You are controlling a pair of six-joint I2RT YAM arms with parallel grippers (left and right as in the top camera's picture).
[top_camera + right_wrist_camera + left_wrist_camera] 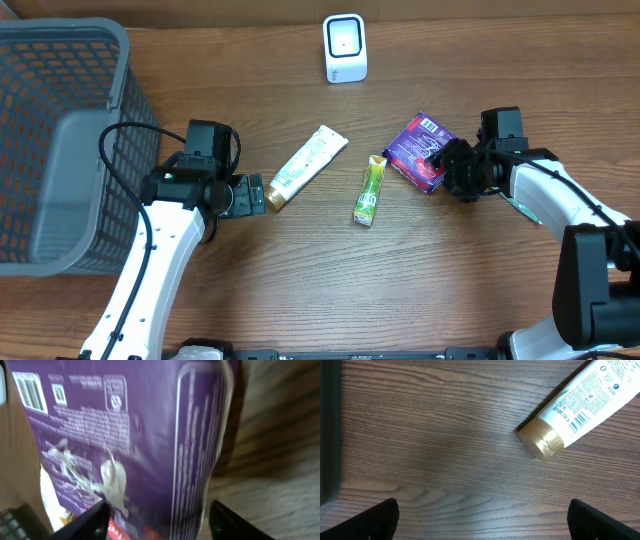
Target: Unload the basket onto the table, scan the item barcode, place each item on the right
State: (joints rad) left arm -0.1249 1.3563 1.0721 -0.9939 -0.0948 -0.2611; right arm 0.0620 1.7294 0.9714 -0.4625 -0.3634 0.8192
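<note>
A purple snack package (420, 150) lies on the wooden table right of centre. It fills the right wrist view (125, 435), with its barcode (30, 390) at the upper left. My right gripper (447, 165) (157, 520) straddles the package's lower end. The left finger (85, 522) touches the package, while the right finger (235, 520) stands a little off its edge. The white scanner (345, 48) stands at the back of the table. My left gripper (255, 195) (482, 520) is wide open over bare wood, just short of the gold cap of a white tube (308, 165) (580, 410).
A green sachet (370, 190) lies between the tube and the purple package. A large grey mesh basket (60, 150) takes up the left side of the table, close behind the left arm.
</note>
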